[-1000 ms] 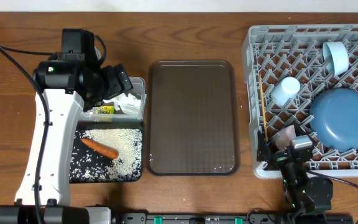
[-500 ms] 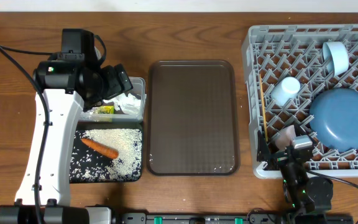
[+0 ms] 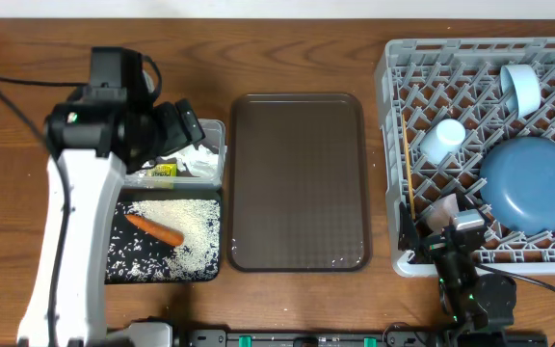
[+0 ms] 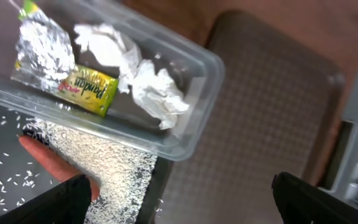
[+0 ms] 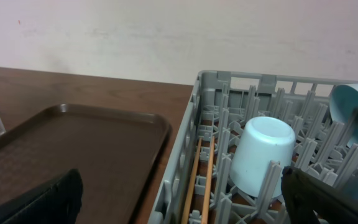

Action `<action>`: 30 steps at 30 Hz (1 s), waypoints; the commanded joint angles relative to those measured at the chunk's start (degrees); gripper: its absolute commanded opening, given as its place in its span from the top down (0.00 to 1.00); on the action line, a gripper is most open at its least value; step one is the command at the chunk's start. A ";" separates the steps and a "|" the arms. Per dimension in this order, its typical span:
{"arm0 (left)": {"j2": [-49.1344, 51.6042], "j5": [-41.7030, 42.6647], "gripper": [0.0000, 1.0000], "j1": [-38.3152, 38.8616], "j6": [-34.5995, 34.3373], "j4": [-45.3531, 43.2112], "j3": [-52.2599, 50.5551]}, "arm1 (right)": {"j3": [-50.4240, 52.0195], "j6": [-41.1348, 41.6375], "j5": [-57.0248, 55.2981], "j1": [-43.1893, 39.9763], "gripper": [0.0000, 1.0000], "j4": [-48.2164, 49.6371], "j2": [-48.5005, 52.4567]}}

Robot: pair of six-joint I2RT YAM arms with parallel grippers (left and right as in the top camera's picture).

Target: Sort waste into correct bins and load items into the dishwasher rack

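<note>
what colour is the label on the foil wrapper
Yellow-green, on the crumpled silver foil wrapper; clearest in the left wrist view.

A brown serving tray (image 3: 297, 183) lies flat on the wooden counter (image 3: 306, 58); a pale wall (image 5: 166, 31) stands behind.

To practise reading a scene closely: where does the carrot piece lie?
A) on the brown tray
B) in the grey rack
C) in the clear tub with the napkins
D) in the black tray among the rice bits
D: the carrot piece lies on the rice bits in the black tray, outside the clear tub.
</note>
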State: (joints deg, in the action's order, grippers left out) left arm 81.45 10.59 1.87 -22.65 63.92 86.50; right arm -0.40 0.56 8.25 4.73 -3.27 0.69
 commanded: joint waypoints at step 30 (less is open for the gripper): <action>-63.17 -0.87 0.05 6.95 1.44 -3.15 -22.51 | 0.09 -1.03 -0.50 -0.17 0.01 -0.28 -0.39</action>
State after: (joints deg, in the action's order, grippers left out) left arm 21.02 10.13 8.49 -22.20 62.50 68.84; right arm -0.40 0.38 8.05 4.73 -3.33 0.69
